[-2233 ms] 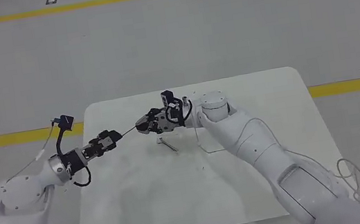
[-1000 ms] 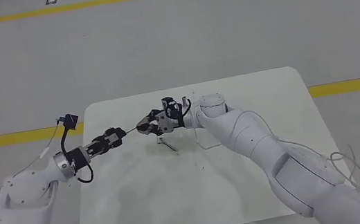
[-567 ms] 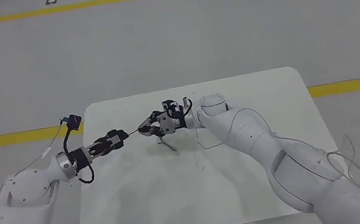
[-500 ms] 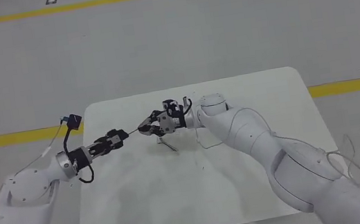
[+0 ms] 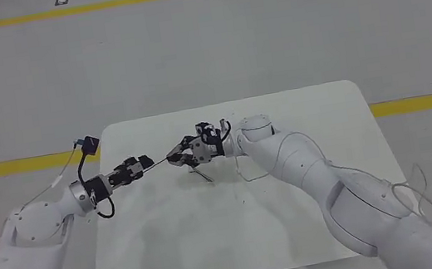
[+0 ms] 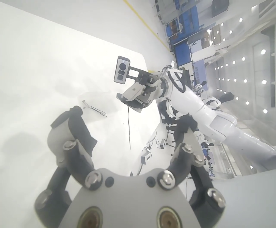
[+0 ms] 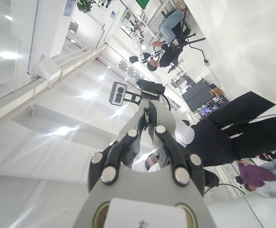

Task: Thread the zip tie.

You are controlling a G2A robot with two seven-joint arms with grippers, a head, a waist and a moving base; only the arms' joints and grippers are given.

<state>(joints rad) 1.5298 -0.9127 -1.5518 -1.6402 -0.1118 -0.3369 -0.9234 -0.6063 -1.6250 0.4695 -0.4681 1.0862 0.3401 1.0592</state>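
Zip tie (image 6: 129, 133) likely light, whippy. Right gripper (image 6: 128, 105) clamps one end; left gripper (image 6: 130, 115) jaws apart around tail; pinch near tip.

The zip tie (image 6: 129, 127) is seen as black. The left gripper (image 6: 130, 115) is finished in black and grey. Under it the table (image 6: 43, 64) is white; beyond, the floor (image 5: 202, 44) is grey, lined yellow.

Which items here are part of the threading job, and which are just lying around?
In the job:
zip tie, held by the right gripper
left gripper, open at the tie's free end

Lying about:
small bundle of thin ties on the table
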